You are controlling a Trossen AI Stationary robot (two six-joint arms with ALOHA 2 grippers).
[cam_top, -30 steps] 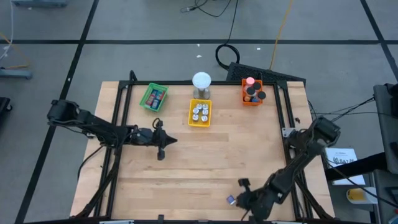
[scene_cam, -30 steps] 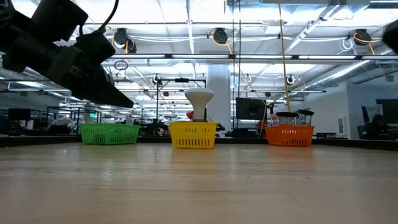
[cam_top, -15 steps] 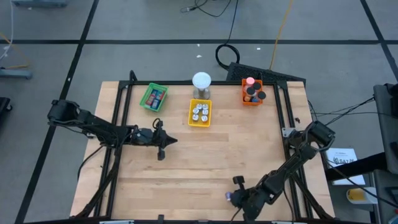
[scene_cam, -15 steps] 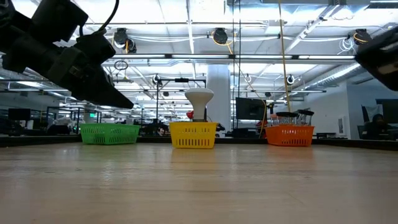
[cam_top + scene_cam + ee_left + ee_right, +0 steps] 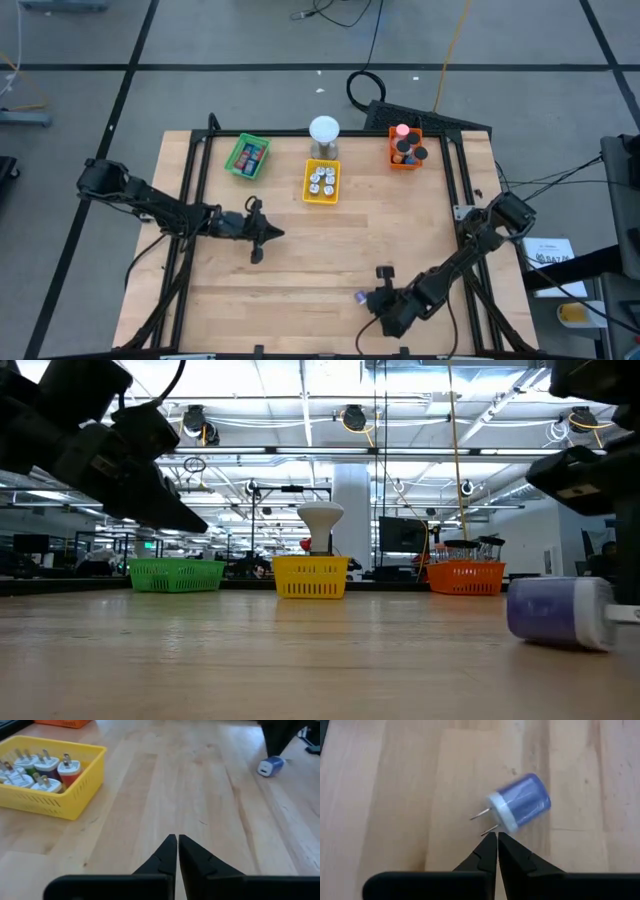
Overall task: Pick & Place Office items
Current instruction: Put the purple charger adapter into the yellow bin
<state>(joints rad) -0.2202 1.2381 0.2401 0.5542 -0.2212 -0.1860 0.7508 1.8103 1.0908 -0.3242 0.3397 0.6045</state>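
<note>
Right gripper (image 5: pixel 497 836) hangs low at the near table edge, fingers pressed together and holding nothing, tips just beside the prongs of the blue plug (image 5: pixel 522 802) lying on its side. It should open wide first, then straddle the round body. Farther off, the yellow tray (image 5: pixel 321 182) holds similar plugs; the left gripper (image 5: pixel 262 241), also closed and empty, waits mid-table.

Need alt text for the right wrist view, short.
A small blue plug adapter with a white face and two metal prongs lies on its side on the light wooden table. The right hand is shut, its two dark fingers pressed together, their tips just short of the prongs and holding nothing.
</note>
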